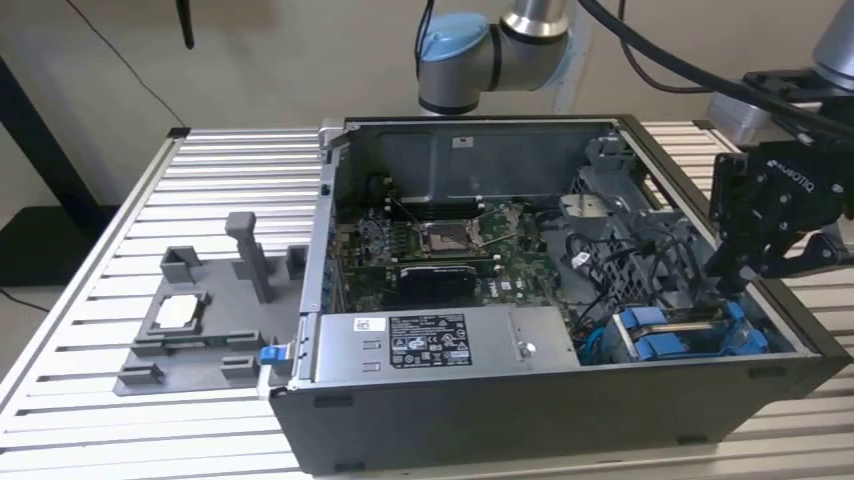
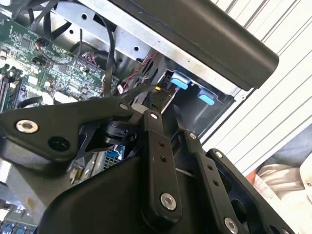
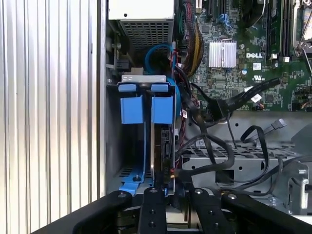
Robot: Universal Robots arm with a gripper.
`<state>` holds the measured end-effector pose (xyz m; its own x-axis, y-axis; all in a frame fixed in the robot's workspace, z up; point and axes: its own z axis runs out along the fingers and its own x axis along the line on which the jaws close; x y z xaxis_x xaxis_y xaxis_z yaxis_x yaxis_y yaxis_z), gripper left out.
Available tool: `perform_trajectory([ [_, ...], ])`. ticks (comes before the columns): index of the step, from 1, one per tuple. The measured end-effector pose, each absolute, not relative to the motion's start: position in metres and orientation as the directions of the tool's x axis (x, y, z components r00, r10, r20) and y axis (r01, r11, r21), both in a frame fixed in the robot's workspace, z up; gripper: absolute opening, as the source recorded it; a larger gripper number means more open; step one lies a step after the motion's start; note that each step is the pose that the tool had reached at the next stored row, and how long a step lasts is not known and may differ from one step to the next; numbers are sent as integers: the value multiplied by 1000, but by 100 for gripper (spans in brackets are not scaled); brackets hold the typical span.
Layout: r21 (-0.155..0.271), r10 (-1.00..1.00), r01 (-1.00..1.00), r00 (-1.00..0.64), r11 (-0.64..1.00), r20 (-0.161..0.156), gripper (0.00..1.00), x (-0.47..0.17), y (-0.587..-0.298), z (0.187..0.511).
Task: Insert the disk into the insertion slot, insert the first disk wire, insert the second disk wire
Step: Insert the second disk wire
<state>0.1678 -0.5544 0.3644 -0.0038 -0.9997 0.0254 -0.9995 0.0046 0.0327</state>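
The disk (image 3: 163, 146) stands on edge in the insertion slot of the drive cage, its blue carrier tab (image 3: 162, 109) beside a second blue tab (image 3: 131, 109). In the exterior view the blue carriers (image 1: 674, 338) sit at the case's near corner on that view's right. My gripper (image 3: 171, 187) hangs just over the disk's end, with its fingers (image 3: 151, 204) drawn close around a black wire plug (image 3: 170, 179). In the second wrist view the fingers (image 2: 156, 141) meet at a plug with red and yellow leads (image 2: 156, 91). The gripper (image 1: 731, 285) reaches down inside the case wall.
The open computer case (image 1: 441, 420) lies on a slatted table (image 1: 227, 170). Loose black cables (image 3: 219, 146) loop beside the cage. The motherboard (image 1: 441, 245) and power supply (image 1: 441, 345) fill the case's middle. A grey fixture (image 1: 200, 320) stands at the exterior view's left.
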Motion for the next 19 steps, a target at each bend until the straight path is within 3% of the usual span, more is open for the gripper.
perform_trajectory([
  [19,7,-1000,-1000,-4,5,25,27,159,-542,385],
])
